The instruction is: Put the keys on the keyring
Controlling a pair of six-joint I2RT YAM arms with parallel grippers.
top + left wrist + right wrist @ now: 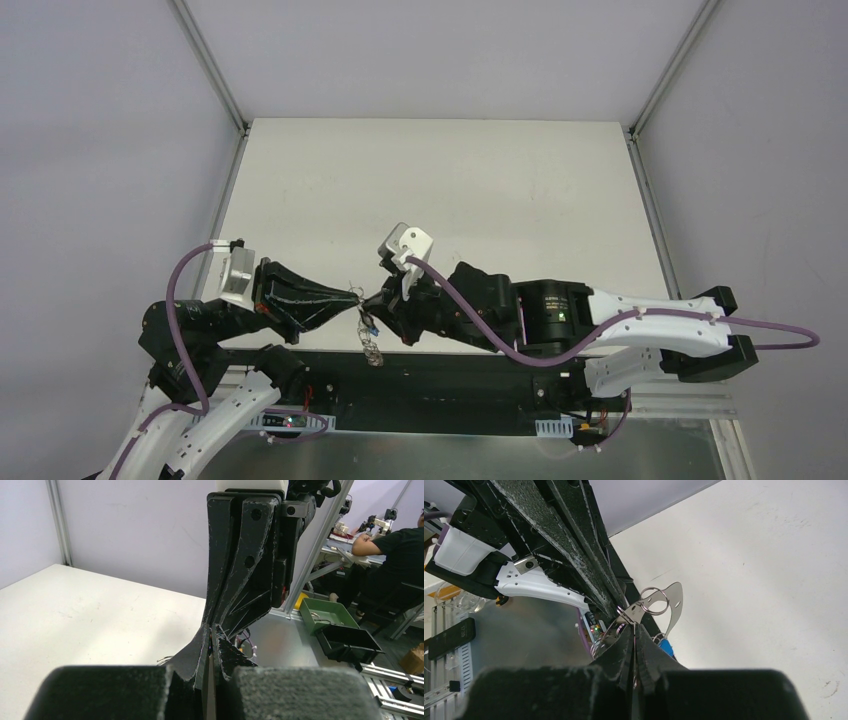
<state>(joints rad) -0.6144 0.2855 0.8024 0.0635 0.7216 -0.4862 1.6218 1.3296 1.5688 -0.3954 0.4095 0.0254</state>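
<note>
Only illegible motor print [548, 294]; blue-headed key [666, 647] beside right gripper [634, 630]

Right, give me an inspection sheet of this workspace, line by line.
Surface: white table, faintly scuffed.
Job's things: keys hang below the gripper tips; keyring at the tips, beside a blue-headed key.
Clutter: nothing seen.
Grippers: left gripper and right gripper both shut, tip to tip; which holds the keyring is unclear.
Cables: purple cables loop along both arms.
Surroundings: grey walls; green bin and a person beyond the table.
</note>
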